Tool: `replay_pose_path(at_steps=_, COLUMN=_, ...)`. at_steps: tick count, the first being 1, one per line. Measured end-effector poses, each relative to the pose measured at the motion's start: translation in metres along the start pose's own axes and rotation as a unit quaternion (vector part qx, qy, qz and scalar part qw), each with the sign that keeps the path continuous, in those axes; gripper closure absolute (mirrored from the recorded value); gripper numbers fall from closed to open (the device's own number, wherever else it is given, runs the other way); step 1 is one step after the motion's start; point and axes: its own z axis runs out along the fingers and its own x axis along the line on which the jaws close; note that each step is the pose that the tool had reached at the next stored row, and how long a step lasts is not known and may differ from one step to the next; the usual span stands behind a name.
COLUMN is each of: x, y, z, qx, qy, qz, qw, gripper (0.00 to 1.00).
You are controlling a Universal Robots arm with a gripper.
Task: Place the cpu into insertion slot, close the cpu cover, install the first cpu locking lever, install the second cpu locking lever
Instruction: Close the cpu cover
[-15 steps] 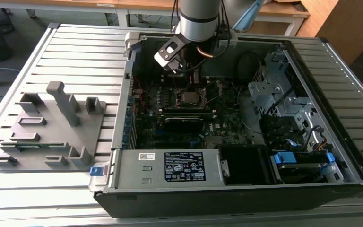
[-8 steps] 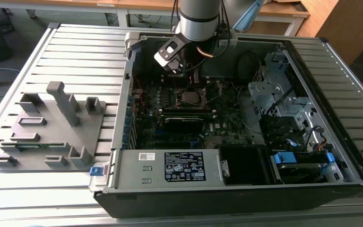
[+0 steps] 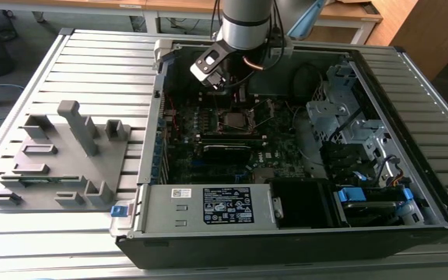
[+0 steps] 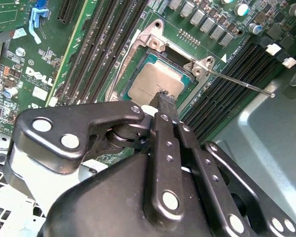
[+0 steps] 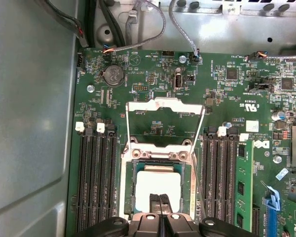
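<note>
The cpu (image 5: 158,180) lies flat in the insertion slot (image 5: 160,154), its grey-silver top showing in both wrist views (image 4: 150,79). The cpu cover (image 5: 165,106) stands flipped back, open, beyond the slot. Two thin locking levers (image 5: 201,163) are raised at the slot's sides; one sticks out as a long wire rod (image 4: 241,83). My gripper (image 5: 161,200) hangs just over the chip's near edge, fingers together and shut, with nothing seen between them; its tips (image 4: 165,96) overlap the chip's edge. In the exterior view the gripper (image 3: 216,81) is over the slot (image 3: 234,119) inside the open computer case.
Long black memory slots (image 5: 96,182) flank the socket on both sides. A green memory module (image 5: 244,177) stands in one. Cables (image 5: 182,29) run along the case wall. A grey fixture tray (image 3: 60,157) sits at the exterior view's left, the drive cage (image 3: 340,116) at its right.
</note>
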Motion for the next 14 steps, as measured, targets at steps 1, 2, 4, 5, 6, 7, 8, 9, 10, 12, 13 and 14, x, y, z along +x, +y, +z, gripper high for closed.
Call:
replay_pose_path(at_steps=1, x=0.0, y=0.0, z=-0.0004, qx=0.0, qy=0.0, qz=0.0, qw=1.0, gripper=0.89)
replay_pose_path(at_steps=2, x=0.0, y=0.0, z=-0.0006, qx=0.0, qy=0.0001, qz=0.0, qw=1.0, gripper=0.89)
replay_pose_path(at_steps=4, x=0.0001, y=0.0001, z=-0.0006, qx=-0.0001, qy=0.0002, qz=0.0, qw=1.0, gripper=0.89)
replay_pose_path(at_steps=5, x=0.0, y=0.0001, z=-0.0006, qx=-0.0001, qy=0.0001, qz=0.0, qw=1.0, gripper=0.89)
replay_pose_path(at_steps=6, x=0.0, y=0.0, z=-0.0007, qx=0.0, qy=0.0, qz=0.0, qw=1.0, gripper=0.89)
replay_pose_path(at_steps=7, x=0.0, y=0.0, z=-0.0007, qx=0.0, qy=0.0, qz=0.0, qw=1.0, gripper=0.89)
replay_pose_path(at_steps=8, x=0.0, y=0.0, z=-0.0007, qx=0.0, qy=0.0, qz=0.0, qw=1.0, gripper=0.89)
replay_pose_path(at_steps=9, x=0.0, y=0.0001, z=-0.0007, qx=0.0, qy=0.0001, qz=0.0, qw=1.0, gripper=0.89)
replay_pose_path(at_steps=10, x=0.0, y=0.0, z=-0.0011, qx=0.0001, qy=-0.0001, qz=0.0, qw=1.0, gripper=0.89)
replay_pose_path(at_steps=12, x=0.0, y=0.0001, z=-0.0026, qx=0.0, qy=-0.0001, qz=0.0, qw=1.0, gripper=0.89)
replay_pose_path(at_steps=13, x=0.0001, y=0.0002, z=-0.0036, qx=0.0, qy=0.0, qz=0.0, qw=1.0, gripper=0.89)
replay_pose_path(at_steps=14, x=0.0001, y=0.0002, z=-0.0048, qx=0.0, qy=0.0, qz=0.0, qw=1.0, gripper=0.89)
